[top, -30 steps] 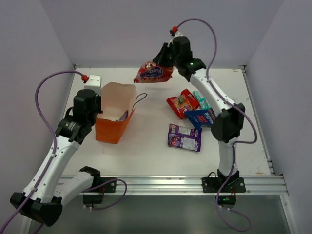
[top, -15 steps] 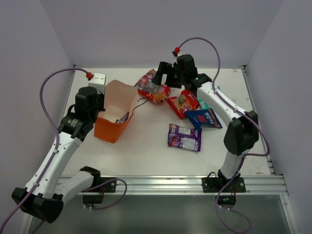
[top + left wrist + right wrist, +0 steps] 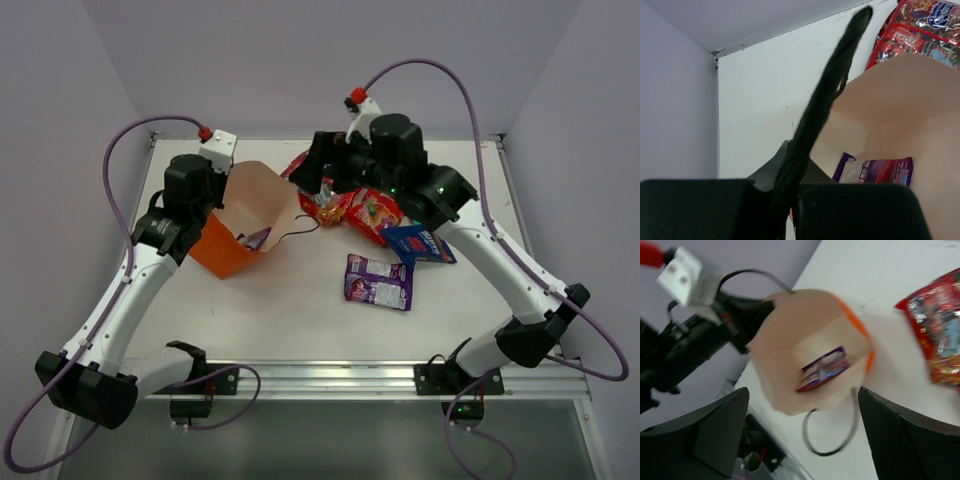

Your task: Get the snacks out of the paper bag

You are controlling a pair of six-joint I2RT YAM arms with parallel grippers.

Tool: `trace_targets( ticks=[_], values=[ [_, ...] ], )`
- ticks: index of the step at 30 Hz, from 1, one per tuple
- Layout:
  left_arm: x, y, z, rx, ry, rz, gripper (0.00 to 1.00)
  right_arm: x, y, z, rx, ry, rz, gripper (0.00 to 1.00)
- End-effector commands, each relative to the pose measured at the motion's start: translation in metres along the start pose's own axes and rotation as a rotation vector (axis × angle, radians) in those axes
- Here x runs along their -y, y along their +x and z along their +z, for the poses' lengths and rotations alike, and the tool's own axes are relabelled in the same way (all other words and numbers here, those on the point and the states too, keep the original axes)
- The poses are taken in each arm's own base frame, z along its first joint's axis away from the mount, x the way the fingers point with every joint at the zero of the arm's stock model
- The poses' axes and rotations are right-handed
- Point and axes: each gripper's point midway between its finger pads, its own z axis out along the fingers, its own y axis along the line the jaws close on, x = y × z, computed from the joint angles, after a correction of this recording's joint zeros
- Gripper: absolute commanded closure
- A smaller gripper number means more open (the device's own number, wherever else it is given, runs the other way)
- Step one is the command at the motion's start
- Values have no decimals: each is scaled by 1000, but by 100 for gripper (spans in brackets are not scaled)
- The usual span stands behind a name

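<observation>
Right gripper (image 3: 804,397) faced bag (image 3: 790,330) mouth, fingers wide apart and empty, left gripper (image 3: 218,200) clamped on its handle, purple packet (image 3: 824,368) lay inside

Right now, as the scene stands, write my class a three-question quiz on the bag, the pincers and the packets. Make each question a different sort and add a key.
1. True or false: the orange bag has nothing left inside it.
2. Which pincer grips the bag's handle? A left. B right. C neither.
3. Fill in: the packet on the table nearest the arms' bases is mostly ___ in colour.

Key
1. False: a purple packet lies at the bottom, as both wrist views show.
2. A: the left pincer pinches the handle and the bag leans over.
3. Purple.
</observation>
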Motion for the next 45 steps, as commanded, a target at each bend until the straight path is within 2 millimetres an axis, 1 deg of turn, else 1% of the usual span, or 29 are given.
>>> trace_targets(
  ticks=[1,2,3,4,5,6,7,9,10,11,12,13,14,15,16,18,20,22,24,25,29,31,32,34,35,36,40,44,45],
  values=[
    [-11,-54,-6,165,-5,23,100,-56,26,13,-47,-113,77,9],
    [-10,-55,-5,167,-3,28,100,-60,32,20,-48,-114,95,9],
    [-10,-55,-6,169,0,34,100,-70,30,25,-24,-142,142,10],
    [-11,-56,-7,176,0,43,100,-72,50,38,-59,-135,166,13],
    [-10,-56,-7,175,3,47,100,-74,58,45,-69,-144,188,14],
    [-8,-52,-7,169,7,53,100,-83,63,51,-84,-185,225,15],
    [-7,-51,-9,175,16,64,100,-79,86,67,-144,-172,244,16],
    [-1,-45,-10,174,36,73,100,-77,105,79,-187,-169,274,16],
    [5,-38,-12,170,54,77,100,-65,128,88,-223,-139,285,18],
    [13,-34,-14,174,91,78,100,-57,140,95,-234,-126,293,18],
    [17,-32,-19,185,109,79,100,-56,140,101,-205,-141,297,20],
    [26,-17,-16,164,144,89,100,-43,159,106,-231,-110,300,24],
    [31,-11,-17,158,159,94,100,-38,168,112,-242,-104,302,25],
    [33,-7,-18,157,169,96,100,-34,174,114,-252,-97,293,26],
    [38,4,-16,140,187,105,100,-31,183,116,-268,-86,289,27],
    [41,6,-18,147,199,107,100,-26,192,119,-289,-81,292,28],
    [49,9,-19,154,235,110,100,-28,199,117,-308,-88,288,29],
    [56,8,-19,171,270,112,100,-39,207,113,-330,-114,275,32],
    [61,10,-18,167,289,114,100,-49,216,108,-357,-125,249,32],
    [64,12,-17,162,301,118,100,-60,221,104,-368,-141,234,32],
    [69,22,-15,144,313,123,100,-74,230,102,-385,-166,231,32],
    [68,22,-17,147,308,121,100,-72,234,102,-400,-150,237,31],
    [67,22,-18,147,306,119,100,-69,234,102,-394,-134,239,31],
    [64,19,-24,158,303,117,100,-45,223,107,-330,-50,257,31],
    [63,19,-26,161,301,118,100,-41,214,106,-303,-38,270,31],
    [62,19,-28,159,300,118,100,-27,203,110,-265,11,294,31],
    [63,23,-33,153,311,113,100,-7,180,119,-183,87,307,31],
    [62,20,-36,162,309,103,100,-2,178,131,-151,119,322,32],
    [63,20,-36,164,313,101,100,2,183,138,-156,137,336,32]
  ],
)
